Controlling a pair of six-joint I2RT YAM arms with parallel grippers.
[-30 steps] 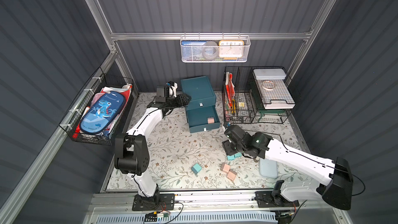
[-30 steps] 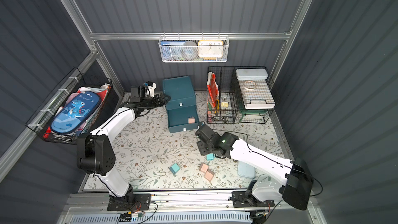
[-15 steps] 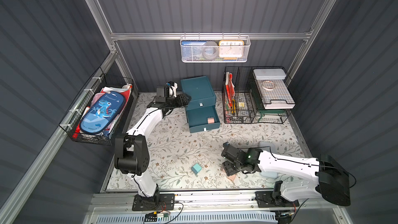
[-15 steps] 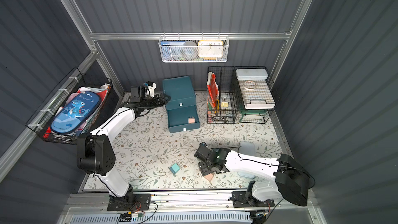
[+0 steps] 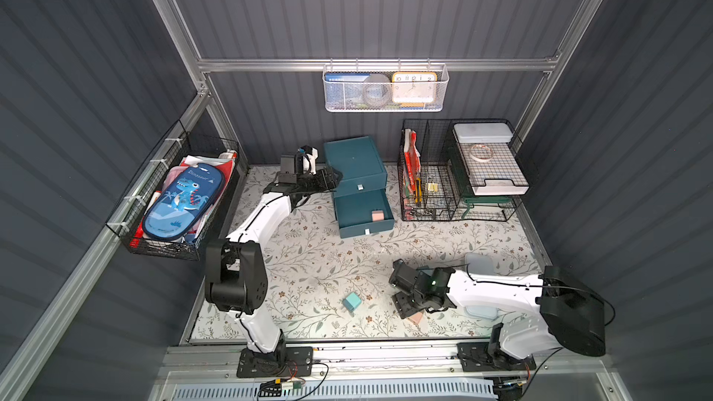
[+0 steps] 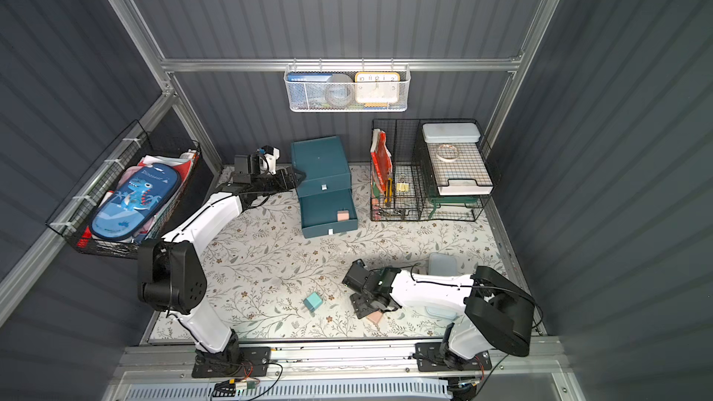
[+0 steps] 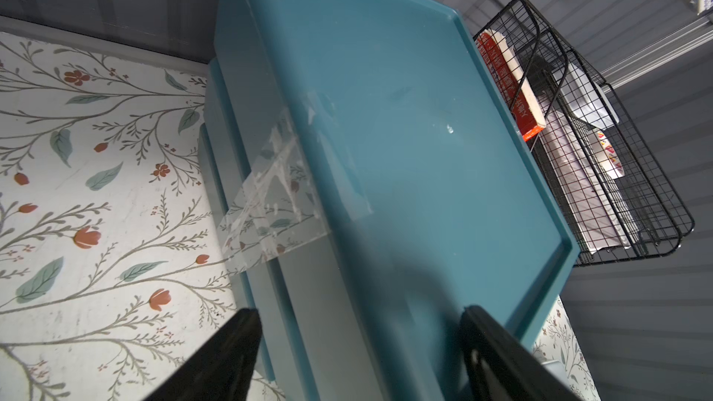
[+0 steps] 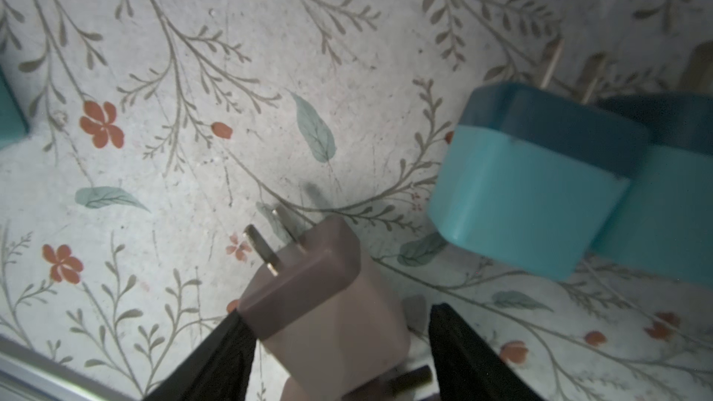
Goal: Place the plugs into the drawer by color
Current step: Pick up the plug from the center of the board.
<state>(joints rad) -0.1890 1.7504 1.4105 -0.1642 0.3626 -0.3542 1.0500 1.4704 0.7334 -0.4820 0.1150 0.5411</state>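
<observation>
Down at the floral mat, at about 5 o'clock, the right gripper has its jaws spread around a pink plug whose prongs point away. A gap shows at one finger, and a blue-green plug and a second blue-green plug lie side by side nearby. At 12 o'clock the teal drawer cabinet has its open drawer holding a second pink plug on the 3 o'clock side. The left gripper, fingers wide apart, straddles the cabinet's top rim at 9 o'clock, and a lone teal plug lies at 6 o'clock.
</observation>
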